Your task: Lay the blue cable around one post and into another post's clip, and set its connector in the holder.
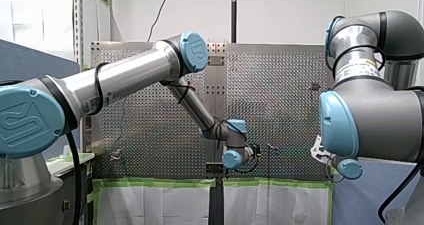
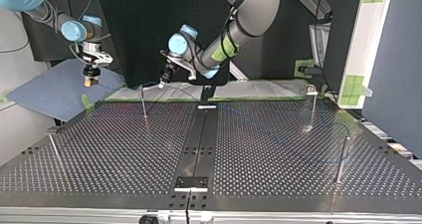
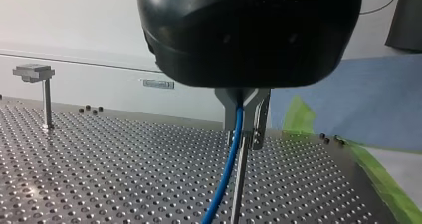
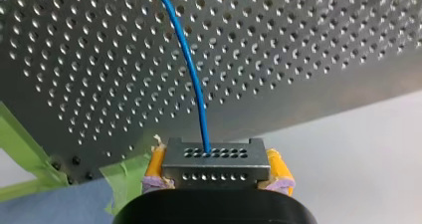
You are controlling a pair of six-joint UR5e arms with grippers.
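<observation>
Points left gripper (image 3: pixel 244 134) down beside one of four posts (image 2: pixel 144 104), jaws clamped on one blue cable (image 3: pixel 226 171); pinches one connector (image 4: pixel 214 160) in right gripper (image 4: pixel 216 170).

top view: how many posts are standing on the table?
4: far-left post, near-left post, far-right post, near-right post. None looks hidden.

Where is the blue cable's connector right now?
Right wrist view: the grey perforated metal connector sits clamped between my right hand's yellow pads, just off the perforated table's green-taped corner.
</observation>
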